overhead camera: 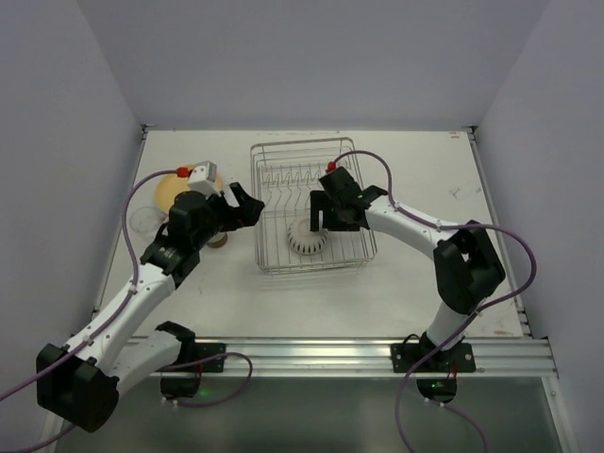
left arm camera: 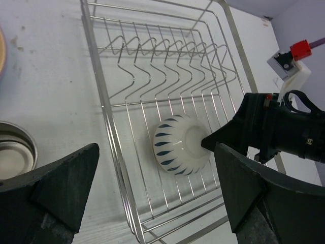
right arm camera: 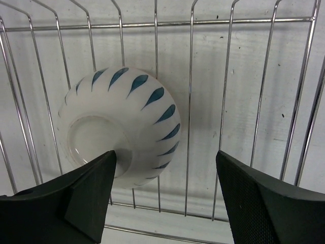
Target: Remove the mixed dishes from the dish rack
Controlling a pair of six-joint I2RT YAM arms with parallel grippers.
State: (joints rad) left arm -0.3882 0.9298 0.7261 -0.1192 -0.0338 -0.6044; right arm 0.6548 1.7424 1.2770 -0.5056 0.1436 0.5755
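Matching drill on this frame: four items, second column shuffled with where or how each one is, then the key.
1. bowl
2. left gripper
3. right gripper
4. orange plate

A. on the table, left of the dish rack
B. open, inside the rack at the bowl
C. upside down on the rack floor
D. open, at the rack's left edge

Pairs: 1-C, 2-D, 3-B, 4-A
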